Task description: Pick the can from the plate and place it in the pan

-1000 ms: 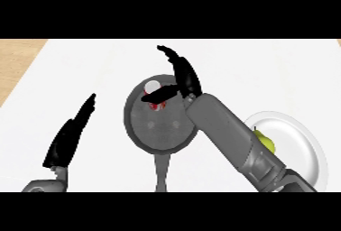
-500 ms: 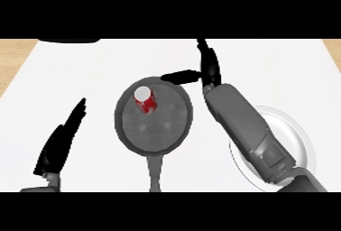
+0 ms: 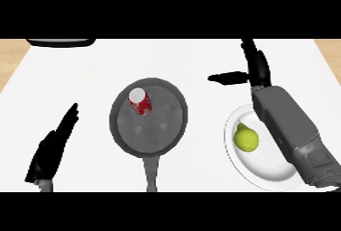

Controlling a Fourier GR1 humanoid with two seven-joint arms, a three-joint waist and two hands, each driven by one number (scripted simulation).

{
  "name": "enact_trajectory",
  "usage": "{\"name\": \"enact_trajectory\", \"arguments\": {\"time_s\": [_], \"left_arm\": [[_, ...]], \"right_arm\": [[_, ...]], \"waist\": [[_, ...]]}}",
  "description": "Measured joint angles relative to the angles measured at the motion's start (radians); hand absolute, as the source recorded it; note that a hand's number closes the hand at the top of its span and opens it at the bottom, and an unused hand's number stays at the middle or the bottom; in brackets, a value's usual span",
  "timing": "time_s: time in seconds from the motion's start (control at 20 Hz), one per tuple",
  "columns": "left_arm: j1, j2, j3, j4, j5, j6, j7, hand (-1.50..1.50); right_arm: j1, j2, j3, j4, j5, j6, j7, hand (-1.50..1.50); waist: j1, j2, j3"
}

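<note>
inside the pan [image 3: 149, 124], near its far rim, the can [image 3: 139, 101] stands.

Probably a kitchen: pan [image 3: 148, 119] and plate [image 3: 266, 173] on white counter [image 3: 193, 58].

White counter [image 3: 200, 63]; pan [image 3: 163, 135] beside plate [image 3: 269, 173]

The right hand [image 3: 256, 67] has let go of the can [image 3: 139, 101] and drawn back right, uncovering the plate [image 3: 269, 173].
</note>
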Motion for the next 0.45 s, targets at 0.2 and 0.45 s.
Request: {"name": "enact_trajectory", "arguments": {"time_s": [0.2, 0.45], "left_arm": [[-0.008, -0.012, -0.003, 0.004, -0.013, 0.008, 0.003, 0.0], [0.008, -0.009, 0.006, -0.011, -0.006, -0.006, 0.003, 0.0]], "right_arm": [[0.015, -0.083, -0.038, 0.026, 0.004, 0.103, -0.038, -1.5], [0.039, -0.184, -0.075, 0.057, 0.014, 0.23, -0.076, -1.5]], "waist": [[-0.002, 0.0, 0.0], [-0.002, -0.001, 0.0]]}}
